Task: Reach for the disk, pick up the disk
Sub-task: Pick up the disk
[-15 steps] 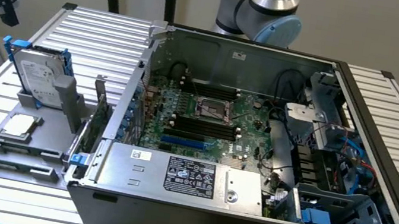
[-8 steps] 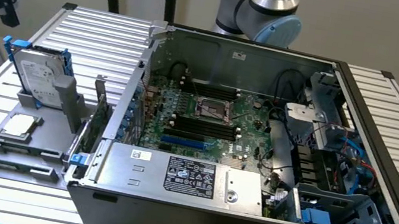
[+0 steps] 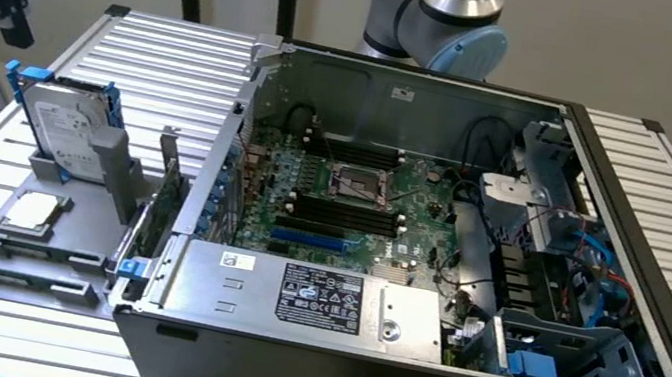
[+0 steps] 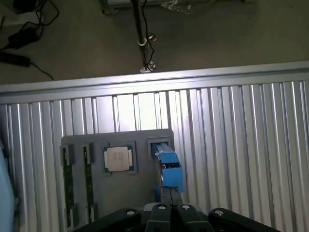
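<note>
Gripper body dark and closest to the wrist lens. Its fingertips sit side by side with only a thin seam between them. Closed, nothing in its grasp.

Disk directly under the fingertips in the wrist view, seen edge-on as a bright blue caddy frame, clearly apart from them. In the exterior view the disk stands on edge, leaning slightly, white label facing out, in a slot at the far end of a grey holder tray. Gripper hangs high toward that view's far left, well apart from the disk.

Small square silver chip lies flat in a tray pocket just near-side of the disk. Two narrow green memory sticks lie in slots on the near side of the chip.

Tray rests on a ribbed aluminium worktop. Open computer case touches the tray on the exterior view's right, motherboard exposed, silver box with black label along its near edge.
</note>
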Available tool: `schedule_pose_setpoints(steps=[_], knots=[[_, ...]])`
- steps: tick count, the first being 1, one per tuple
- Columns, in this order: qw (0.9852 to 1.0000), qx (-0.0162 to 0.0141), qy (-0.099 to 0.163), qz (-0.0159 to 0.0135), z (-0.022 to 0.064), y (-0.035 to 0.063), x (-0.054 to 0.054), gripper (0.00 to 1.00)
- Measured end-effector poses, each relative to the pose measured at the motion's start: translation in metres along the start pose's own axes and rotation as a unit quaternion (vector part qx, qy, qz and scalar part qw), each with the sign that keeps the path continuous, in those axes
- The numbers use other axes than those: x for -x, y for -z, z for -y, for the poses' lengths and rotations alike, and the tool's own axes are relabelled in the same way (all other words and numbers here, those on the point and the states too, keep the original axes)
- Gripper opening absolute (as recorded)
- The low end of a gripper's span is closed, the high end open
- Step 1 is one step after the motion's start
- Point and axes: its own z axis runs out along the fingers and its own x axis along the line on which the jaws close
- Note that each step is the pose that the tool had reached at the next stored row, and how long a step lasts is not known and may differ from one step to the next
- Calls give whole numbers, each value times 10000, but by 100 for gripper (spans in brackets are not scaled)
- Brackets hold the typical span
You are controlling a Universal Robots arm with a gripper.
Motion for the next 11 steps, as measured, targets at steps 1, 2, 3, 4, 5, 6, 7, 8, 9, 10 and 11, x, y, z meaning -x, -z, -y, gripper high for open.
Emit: schedule_pose_setpoints(steps=[1,2,3,4,5,6,7,8,9,10,11], knots=[[10000,-1,70,2,0,-6,1,11],[9999,-1,131,3,-1,-11,3,11],[9998,-2,188,4,-1,-17,5,11],[9997,-2,243,5,-2,-22,7,11],[9996,-2,290,6,-2,-27,12,11],[9995,-2,324,5,-3,-28,18,11],[9994,-2,341,6,-3,-29,20,11],[9994,-1,348,5,-3,-28,22,11],[9994,0,350,5,-3,-27,23,12],[9994,0,351,4,-3,-27,24,18],[9994,-1,351,5,-3,-28,26,24]])
